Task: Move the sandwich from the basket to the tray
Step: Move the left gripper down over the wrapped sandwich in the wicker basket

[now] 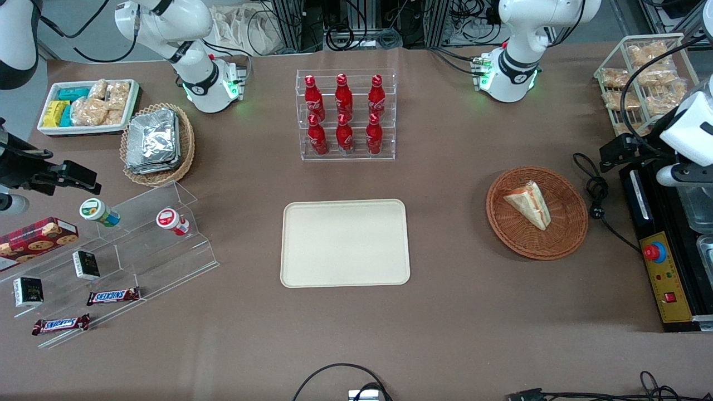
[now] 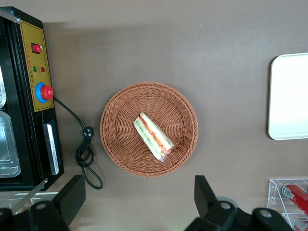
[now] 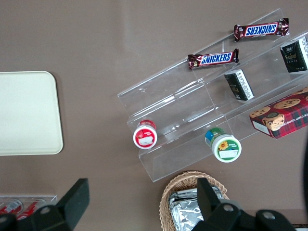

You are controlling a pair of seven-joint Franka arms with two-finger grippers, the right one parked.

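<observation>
Two black fingers [image 2: 67, 195] of the left gripper [image 2: 137, 197] are standing wide apart, gripping nothing, hovering well above the table. Between them and lower down, the sandwich [image 2: 153, 136] is lying inside the basket [image 2: 118, 144], with the tray [image 2: 288, 96] sitting well apart.

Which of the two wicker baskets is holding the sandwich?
The round reddish-brown basket toward the working arm's end holds the sandwich. The tan basket holds foil packs. The gripper hovers above, jaws open.
</observation>
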